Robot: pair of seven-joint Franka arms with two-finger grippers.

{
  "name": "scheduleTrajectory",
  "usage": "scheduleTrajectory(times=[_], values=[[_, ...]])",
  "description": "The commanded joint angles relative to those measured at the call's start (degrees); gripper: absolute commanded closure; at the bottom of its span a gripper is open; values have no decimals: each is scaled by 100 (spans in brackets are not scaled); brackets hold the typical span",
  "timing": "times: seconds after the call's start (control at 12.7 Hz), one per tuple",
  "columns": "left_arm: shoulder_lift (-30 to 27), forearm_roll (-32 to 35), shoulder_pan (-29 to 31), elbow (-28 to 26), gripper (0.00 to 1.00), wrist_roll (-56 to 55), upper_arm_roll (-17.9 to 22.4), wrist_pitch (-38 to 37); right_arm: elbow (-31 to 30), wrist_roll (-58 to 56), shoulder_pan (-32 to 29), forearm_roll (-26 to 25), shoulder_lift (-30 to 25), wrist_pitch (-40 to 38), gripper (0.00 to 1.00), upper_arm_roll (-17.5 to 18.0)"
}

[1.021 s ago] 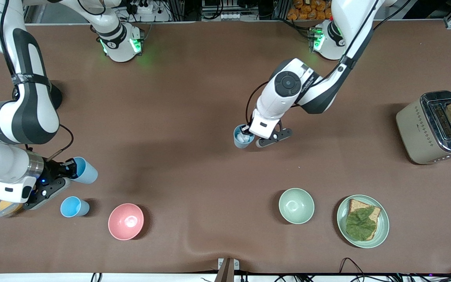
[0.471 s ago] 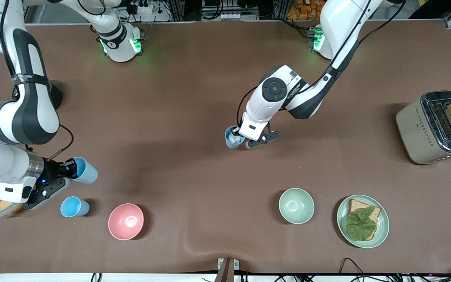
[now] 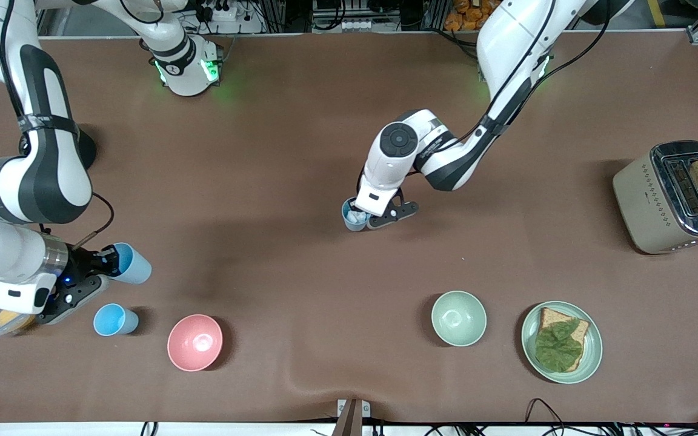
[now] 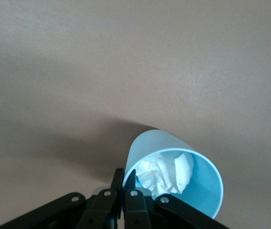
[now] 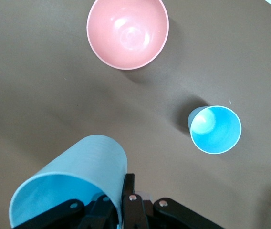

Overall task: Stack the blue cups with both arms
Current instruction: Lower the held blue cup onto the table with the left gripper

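Gripping a tilted blue cup [image 3: 131,263] by its rim at lower left of the frame, the right end effector [image 3: 102,261] is closed on it above the standing cup [image 3: 115,320]; the left end effector [image 3: 366,213] is clamped on the tissue-filled cup [image 3: 354,215] mid-frame over the bench [image 3: 300,139], best kept upright, then lowered squarely

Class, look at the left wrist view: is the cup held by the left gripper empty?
No: the cup in the left gripper has crumpled white paper inside.
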Motion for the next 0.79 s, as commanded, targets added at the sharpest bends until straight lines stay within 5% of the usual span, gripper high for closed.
scheduleTrajectory(times=[0.0,0.24,0.47,0.71], values=[[299,341,-103,199,76,-311,63,188,-5,-81,-42,11,-22,-5,100,28],[309,482,-103,199,0,-715,63,339,-5,-72,-42,11,-22,-5,100,19],[-260,570,-51,164,0,-1111,46,208,4,-72,-42,20,-22,-5,100,28],[-1243,474,28,190,0,-1130,20,-836,4,-11,10,20,-31,-22,100,28]])
